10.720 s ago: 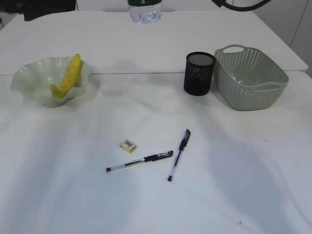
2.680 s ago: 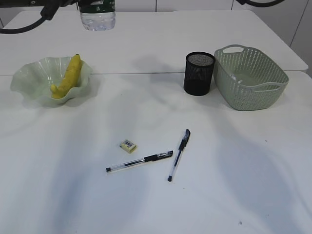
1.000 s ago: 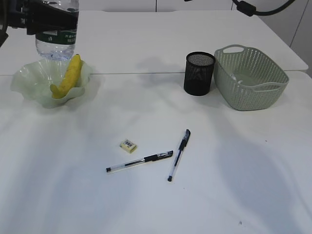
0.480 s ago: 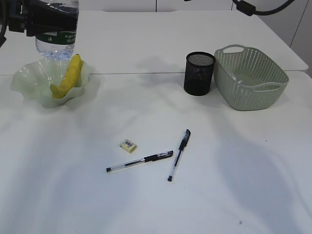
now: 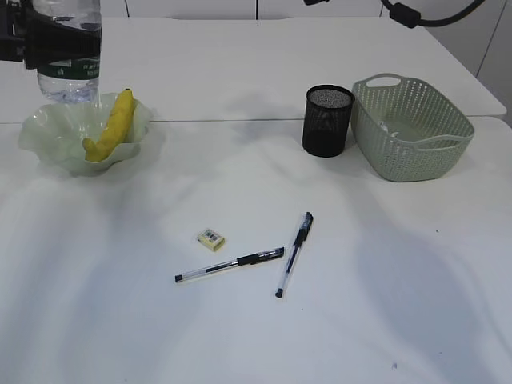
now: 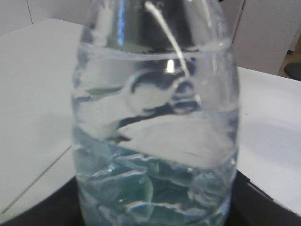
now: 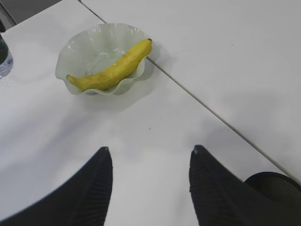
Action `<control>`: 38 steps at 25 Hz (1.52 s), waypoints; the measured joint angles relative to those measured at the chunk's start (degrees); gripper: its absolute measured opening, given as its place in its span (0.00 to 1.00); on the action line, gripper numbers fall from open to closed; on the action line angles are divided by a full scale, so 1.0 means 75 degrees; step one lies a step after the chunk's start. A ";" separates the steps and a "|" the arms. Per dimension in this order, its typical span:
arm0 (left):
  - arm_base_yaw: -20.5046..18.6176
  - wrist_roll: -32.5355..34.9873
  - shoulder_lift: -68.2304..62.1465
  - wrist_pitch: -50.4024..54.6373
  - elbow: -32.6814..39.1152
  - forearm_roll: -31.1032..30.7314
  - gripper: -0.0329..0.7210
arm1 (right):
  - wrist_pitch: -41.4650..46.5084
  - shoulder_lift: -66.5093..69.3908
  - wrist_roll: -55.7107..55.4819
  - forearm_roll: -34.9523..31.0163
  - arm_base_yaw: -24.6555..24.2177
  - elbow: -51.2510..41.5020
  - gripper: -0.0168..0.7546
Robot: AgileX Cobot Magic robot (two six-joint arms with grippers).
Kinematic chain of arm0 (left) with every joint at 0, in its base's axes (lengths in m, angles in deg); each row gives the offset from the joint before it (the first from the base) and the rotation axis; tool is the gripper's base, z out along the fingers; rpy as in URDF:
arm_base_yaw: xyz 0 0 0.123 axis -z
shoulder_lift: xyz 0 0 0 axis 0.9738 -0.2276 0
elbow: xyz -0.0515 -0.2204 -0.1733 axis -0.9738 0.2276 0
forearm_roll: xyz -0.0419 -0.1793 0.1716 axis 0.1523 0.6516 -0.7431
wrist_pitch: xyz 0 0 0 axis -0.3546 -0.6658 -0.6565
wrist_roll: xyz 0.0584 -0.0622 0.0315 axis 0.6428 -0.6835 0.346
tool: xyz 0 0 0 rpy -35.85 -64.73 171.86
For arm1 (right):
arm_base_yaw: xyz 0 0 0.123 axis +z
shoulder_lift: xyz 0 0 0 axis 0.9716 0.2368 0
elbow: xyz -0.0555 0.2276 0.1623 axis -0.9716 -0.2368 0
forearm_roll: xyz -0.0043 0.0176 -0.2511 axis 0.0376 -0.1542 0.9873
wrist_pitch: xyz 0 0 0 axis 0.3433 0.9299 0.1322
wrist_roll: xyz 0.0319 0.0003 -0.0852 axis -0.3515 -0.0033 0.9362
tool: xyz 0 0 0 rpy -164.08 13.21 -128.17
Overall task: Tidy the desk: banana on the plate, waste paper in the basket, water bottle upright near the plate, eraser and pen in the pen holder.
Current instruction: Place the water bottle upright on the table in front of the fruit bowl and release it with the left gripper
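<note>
Evidently the left jaws are clenched around the clear plastic water bottle (image 5: 66, 56), holding it upright in the air close to the pale green wavy-edged plate (image 5: 48, 138), presumably to stand it on the white desk (image 5: 240, 336) there; its dark green label shows no readable writing. The right jaws hang released, grasping nothing, above the desk near that plate, where the yellow banana (image 7: 110, 71) already lies.

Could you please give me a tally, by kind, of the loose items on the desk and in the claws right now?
Pens: 2
Eraser: 1
Banana: 1
Water bottle: 1
Plate: 1
Pen holder: 1
Basket: 1
Total: 8
</note>
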 joint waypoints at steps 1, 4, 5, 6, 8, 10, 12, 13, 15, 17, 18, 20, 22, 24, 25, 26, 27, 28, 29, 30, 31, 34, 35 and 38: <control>0.0000 0.0062 -0.0046 0.0000 0.0000 0.0000 0.54 | 0.0000 0.0000 0.0000 0.0000 0.0000 0.0000 0.53; 0.0000 0.0242 -0.0166 0.0000 0.0000 0.0015 0.54 | -0.0006 0.0000 0.0000 0.0029 0.0000 0.0000 0.53; 0.0000 0.0298 -0.0221 0.0000 0.0000 0.0015 0.54 | -0.0018 0.0000 0.0000 0.0058 0.0000 0.0000 0.53; 0.0000 0.0315 -0.0278 0.0000 0.0000 0.0015 0.54 | -0.0024 0.0000 0.0000 0.0074 0.0000 0.0000 0.53; 0.0000 0.0347 -0.0401 0.0000 0.0000 0.0015 0.54 | -0.0076 0.0000 0.0000 0.0137 0.0000 0.0000 0.53; 0.0000 0.0376 -0.0577 0.0000 0.0000 0.0028 0.54 | -0.0170 0.0000 0.0000 0.0205 0.0000 0.0000 0.53; 0.0000 0.0376 -0.0769 0.0000 -0.0012 0.0028 0.54 | -0.0245 0.0000 0.0000 0.0252 0.0000 0.0000 0.53; -0.0007 0.0376 -0.0868 -0.0004 -0.0012 0.0028 0.54 | -0.0263 0.0000 0.0000 0.0287 0.0000 0.0000 0.53; -0.0049 0.0390 -0.1042 -0.0035 -0.0012 0.0028 0.54 | -0.0282 0.0000 0.0000 0.0331 0.0000 0.0000 0.53; -0.0099 0.0439 -0.1191 -0.0050 -0.0012 0.0011 0.54 | -0.0294 0.0000 0.0000 0.0347 0.0000 0.0000 0.53; -0.0133 0.0453 -0.1261 -0.0050 -0.0012 0.0013 0.54 | -0.0313 0.0000 0.0000 0.0361 0.0000 0.0000 0.53; -0.0243 0.0468 -0.1337 -0.0060 -0.0012 0.0013 0.54 | -0.0337 0.0000 0.0000 0.0375 0.0000 0.0000 0.53; -0.0350 0.0497 -0.1406 -0.0079 -0.0012 0.0013 0.54 | -0.0349 0.0000 0.0000 0.0375 0.0000 0.0000 0.53; -0.0496 0.0578 -0.1479 -0.0098 0.0007 0.0013 0.54 | -0.0349 0.0000 0.0000 0.0375 0.0000 0.0000 0.53; -0.0569 0.0669 -0.1492 -0.0118 0.0094 0.0013 0.54 | -0.0349 0.0000 0.0000 0.0375 0.0000 0.0000 0.53; -0.0636 0.0760 -0.1492 -0.0135 0.0207 0.0013 0.54 | -0.0349 0.0000 0.0000 0.0375 0.0000 0.0000 0.53; -0.0721 0.0866 -0.1492 -0.0135 0.0323 0.0013 0.54 | -0.0349 0.0000 0.0000 0.0375 0.0000 0.0000 0.53; -0.0812 0.0954 -0.1492 -0.0135 0.0481 0.0028 0.54 | -0.0365 0.0000 0.0000 0.0375 0.0000 0.0000 0.53; -0.0892 0.1066 -0.1492 -0.0149 0.0646 0.0043 0.54 | -0.0365 0.0000 0.0000 0.0375 0.0000 0.0000 0.53; -0.0987 0.1187 -0.1492 -0.0165 0.0793 0.0092 0.54 | -0.0365 0.0000 0.0000 0.0375 0.0000 0.0000 0.53; -0.1079 0.1296 -0.1492 -0.0177 0.0960 0.0148 0.54 | -0.0365 0.0000 0.0000 0.0375 0.0000 0.0000 0.53; -0.1288 0.1701 -0.1492 -0.0209 0.1361 0.0380 0.54 | -0.0379 0.0000 -0.0007 0.0375 0.0000 0.0000 0.53; -0.1348 0.1833 -0.1492 -0.0219 0.1477 0.0455 0.54 | -0.0379 0.0000 -0.0007 0.0375 0.0000 0.0000 0.53; -0.1398 0.2259 -0.1492 -0.0270 0.1750 0.0549 0.54 | -0.0379 0.0000 -0.0007 0.0375 0.0000 0.0000 0.53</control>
